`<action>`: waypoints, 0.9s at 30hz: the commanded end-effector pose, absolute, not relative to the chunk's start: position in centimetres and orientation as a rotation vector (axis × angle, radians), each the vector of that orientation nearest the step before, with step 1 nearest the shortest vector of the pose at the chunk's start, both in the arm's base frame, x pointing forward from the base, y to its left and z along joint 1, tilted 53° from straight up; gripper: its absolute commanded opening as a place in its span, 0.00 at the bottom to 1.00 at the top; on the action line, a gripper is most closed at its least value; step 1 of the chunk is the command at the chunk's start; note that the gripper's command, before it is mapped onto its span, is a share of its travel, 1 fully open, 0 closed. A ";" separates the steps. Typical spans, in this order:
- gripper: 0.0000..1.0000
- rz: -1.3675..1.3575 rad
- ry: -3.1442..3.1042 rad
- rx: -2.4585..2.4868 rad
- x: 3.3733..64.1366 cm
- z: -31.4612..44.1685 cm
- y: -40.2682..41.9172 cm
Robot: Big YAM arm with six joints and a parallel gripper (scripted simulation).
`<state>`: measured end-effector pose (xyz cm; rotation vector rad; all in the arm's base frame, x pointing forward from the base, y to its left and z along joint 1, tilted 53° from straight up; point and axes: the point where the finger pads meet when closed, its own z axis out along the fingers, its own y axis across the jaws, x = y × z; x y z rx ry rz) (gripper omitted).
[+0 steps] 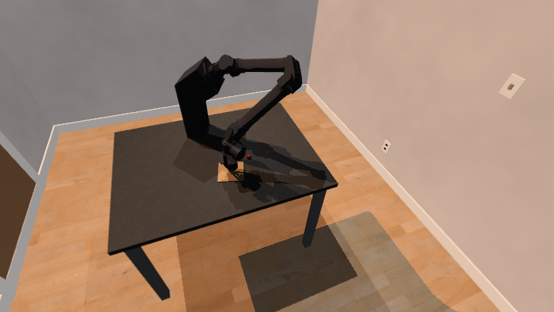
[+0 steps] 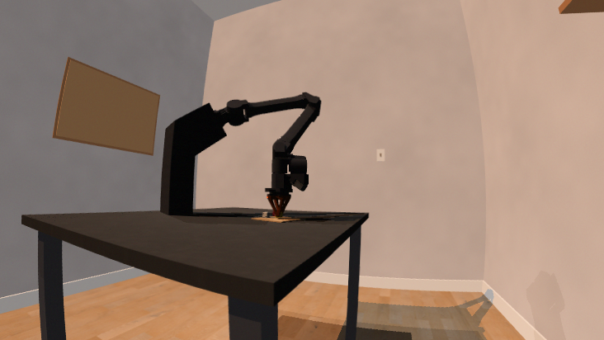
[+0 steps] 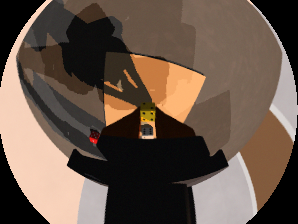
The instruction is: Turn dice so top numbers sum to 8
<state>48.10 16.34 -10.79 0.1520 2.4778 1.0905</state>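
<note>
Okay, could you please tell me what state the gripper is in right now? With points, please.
Gripper (image 1: 231, 167) (image 2: 278, 215) (image 3: 147, 110): closed, holding the yellow die (image 2: 279, 217) (image 3: 147, 113) between its fingertips.

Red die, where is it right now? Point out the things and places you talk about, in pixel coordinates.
The red die (image 1: 248, 157) (image 3: 94, 136) is off the mat (image 1: 225, 175) (image 3: 192, 90), on the table (image 1: 154, 185) (image 3: 220, 50); in the top view it sits just right of the gripper (image 1: 231, 167) (image 3: 147, 114).

Three dice (image 1: 248, 156) (image 2: 265, 214) (image 3: 147, 112), one mat (image 1: 228, 174) (image 2: 270, 219) (image 3: 187, 92).
</note>
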 end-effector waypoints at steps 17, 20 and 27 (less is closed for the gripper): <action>0.15 1.098 2.502 0.148 46.7 -11.5 17.1; 0.15 1.098 2.502 0.148 46.7 -11.5 17.1; 0.15 1.098 2.502 0.148 46.7 -11.5 17.1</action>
